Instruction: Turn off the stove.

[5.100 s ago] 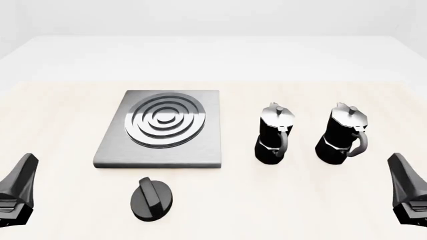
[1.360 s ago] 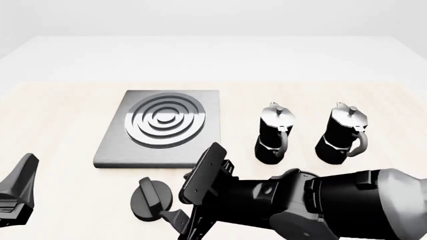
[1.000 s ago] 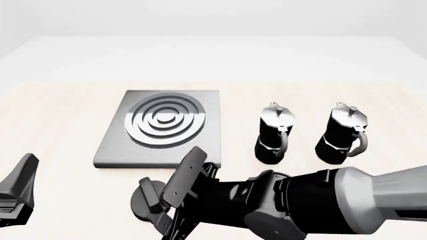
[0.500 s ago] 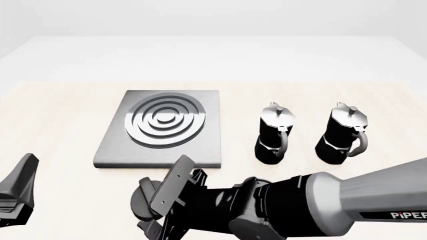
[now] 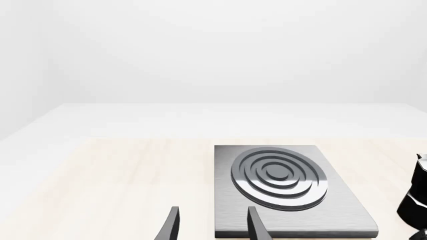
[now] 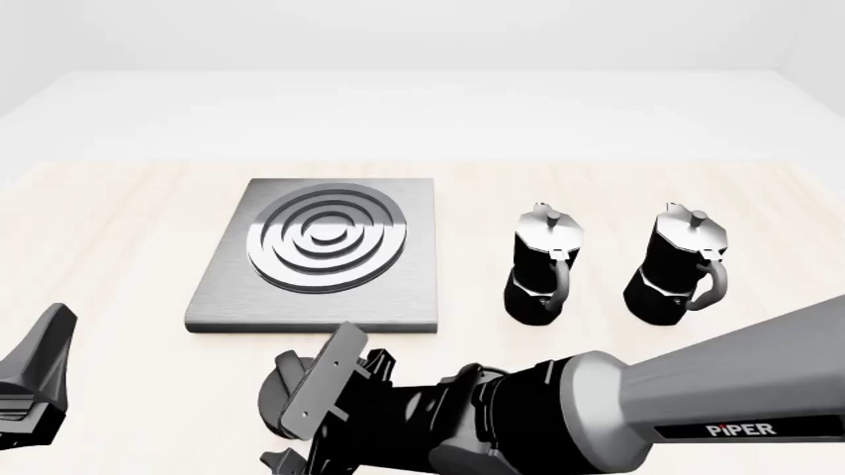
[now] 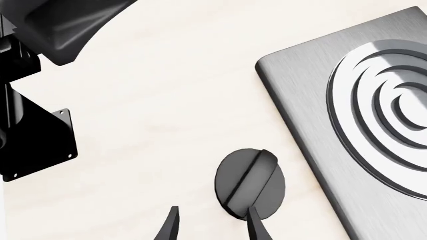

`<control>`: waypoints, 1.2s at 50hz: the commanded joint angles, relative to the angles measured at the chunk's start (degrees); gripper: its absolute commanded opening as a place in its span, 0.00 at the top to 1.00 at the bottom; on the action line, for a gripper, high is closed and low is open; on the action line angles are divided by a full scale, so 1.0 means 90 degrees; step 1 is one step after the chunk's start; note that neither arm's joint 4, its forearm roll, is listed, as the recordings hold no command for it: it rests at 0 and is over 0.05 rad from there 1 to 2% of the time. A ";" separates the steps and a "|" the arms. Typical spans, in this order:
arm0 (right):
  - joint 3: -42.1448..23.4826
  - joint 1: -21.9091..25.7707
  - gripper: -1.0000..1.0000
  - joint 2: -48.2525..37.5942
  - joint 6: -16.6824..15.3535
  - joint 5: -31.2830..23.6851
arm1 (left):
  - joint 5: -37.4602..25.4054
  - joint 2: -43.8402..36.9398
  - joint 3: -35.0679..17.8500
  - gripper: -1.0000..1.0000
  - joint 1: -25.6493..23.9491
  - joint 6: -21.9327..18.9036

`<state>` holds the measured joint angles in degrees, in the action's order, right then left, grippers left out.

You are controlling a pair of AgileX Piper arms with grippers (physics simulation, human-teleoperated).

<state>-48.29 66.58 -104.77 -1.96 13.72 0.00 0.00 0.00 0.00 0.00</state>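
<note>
The stove [image 6: 317, 259] is a grey square plate with silver rings, also in the left wrist view [image 5: 287, 192] and the right wrist view [image 7: 313, 107]. Its round black knob [image 6: 280, 386] lies in front of it, partly covered by my right gripper [image 6: 301, 424]. In the right wrist view the knob [image 7: 250, 184] lies just ahead of the open right gripper [image 7: 212, 227], with one fingertip [image 7: 255, 225] at its near edge. My left gripper [image 6: 34, 381] is low at the left, away from the knob, and is open and empty in its wrist view [image 5: 212, 227].
Two black-and-silver moka pots [image 6: 544, 265] [image 6: 680, 265] stand right of the stove; one shows at the edge of the left wrist view [image 5: 417, 200]. The right arm [image 6: 634, 406] stretches across the table's front. The left arm [image 7: 33, 100] shows in the right wrist view.
</note>
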 commanded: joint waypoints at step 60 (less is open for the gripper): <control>-0.0198 0.0361 0.00 0.0163 0.0014 -0.0175 | 0.0000 0.0000 0.0000 0.00 0.0000 0.0000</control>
<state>-51.64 69.06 -105.47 -2.21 12.02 0.00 0.00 0.00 0.00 0.00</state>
